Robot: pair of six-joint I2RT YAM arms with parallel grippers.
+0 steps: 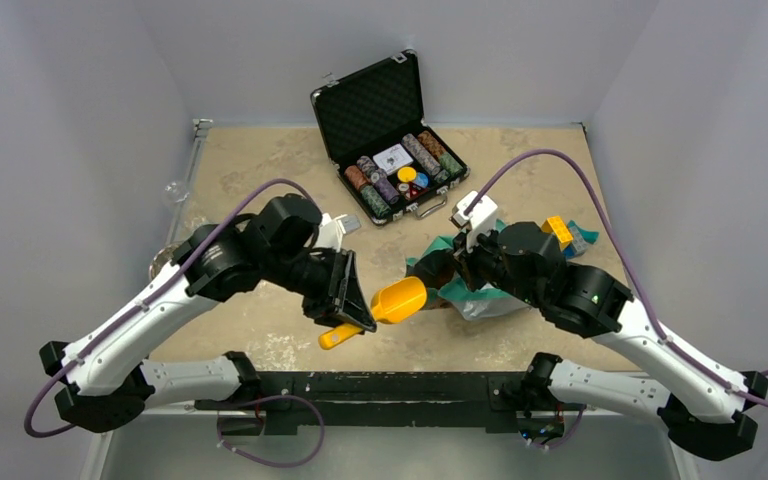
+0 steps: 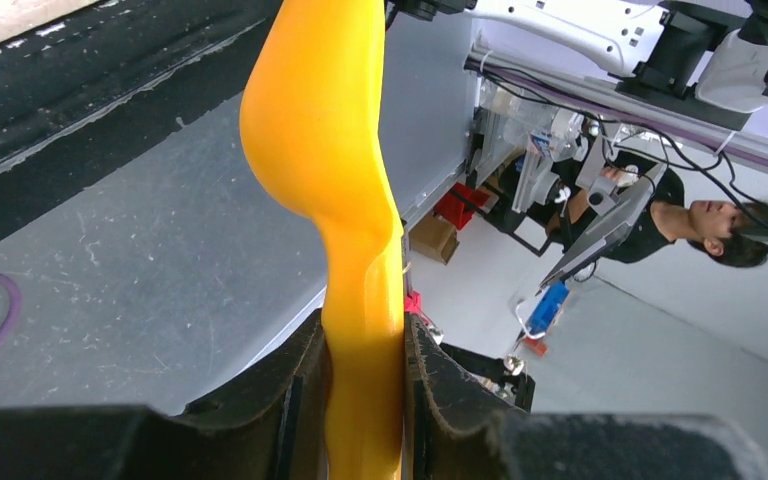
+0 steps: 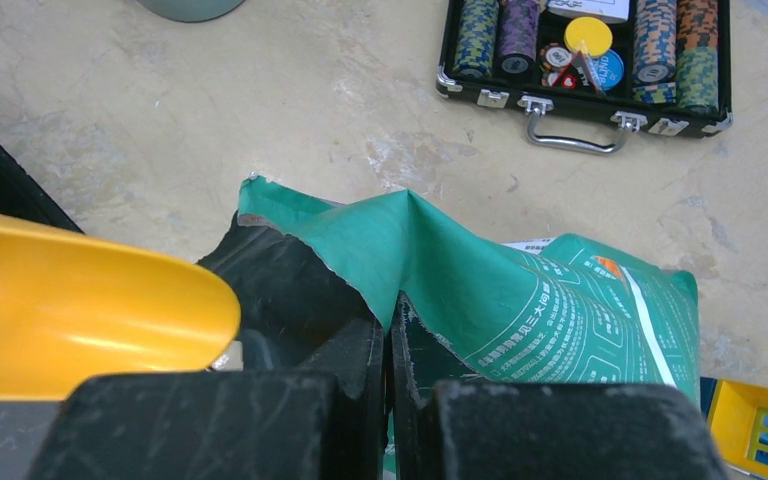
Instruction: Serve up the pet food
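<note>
My left gripper (image 1: 345,303) is shut on the handle of a yellow scoop (image 1: 398,298) and holds it level, its bowl pointing right at the mouth of the teal-green pouch (image 1: 457,291). In the left wrist view both fingers press the scoop's handle (image 2: 360,300). My right gripper (image 1: 460,265) is shut on the pouch's torn top edge (image 3: 410,240) and holds the mouth open. The scoop's bowl (image 3: 80,310) is just left of the dark opening. No kibble shows; the inside of the pouch is dark.
An open black case of striped poker chips (image 1: 390,150) stands at the back centre, also in the right wrist view (image 3: 585,50). A bowl's rim (image 1: 163,262) shows behind my left arm. Yellow and blue blocks (image 1: 563,233) lie behind my right arm.
</note>
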